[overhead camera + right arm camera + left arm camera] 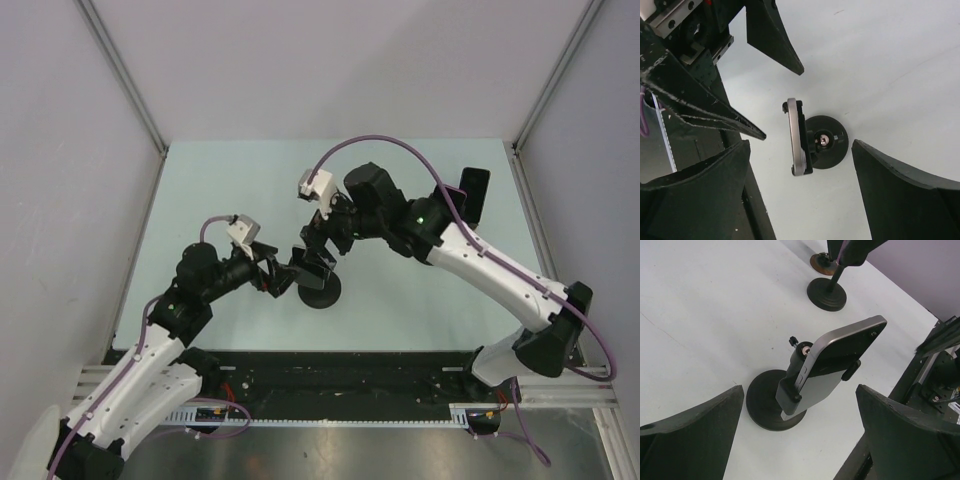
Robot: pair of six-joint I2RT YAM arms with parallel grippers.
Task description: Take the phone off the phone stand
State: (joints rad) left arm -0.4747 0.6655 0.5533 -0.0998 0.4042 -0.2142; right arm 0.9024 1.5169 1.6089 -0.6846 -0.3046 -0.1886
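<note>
A silver-edged phone [840,351] sits tilted in the clamp of a black phone stand with a round base [765,401]. In the top view the stand [321,293] is at mid-table between both arms. My left gripper [800,390] is open, its fingers wide on either side of the phone and not touching it. From above, the right gripper [801,146] is also open, with the phone [794,137] and the stand base [831,143] seen in the gap between its fingers and nothing held. The grippers meet over the stand, left [287,276] and right [322,243].
A second black stand [827,294] with a thin post stands farther back, a brownish disc [820,263] behind it. A dark upright object [473,194] is at the back right. The black rail [340,385] runs along the near edge.
</note>
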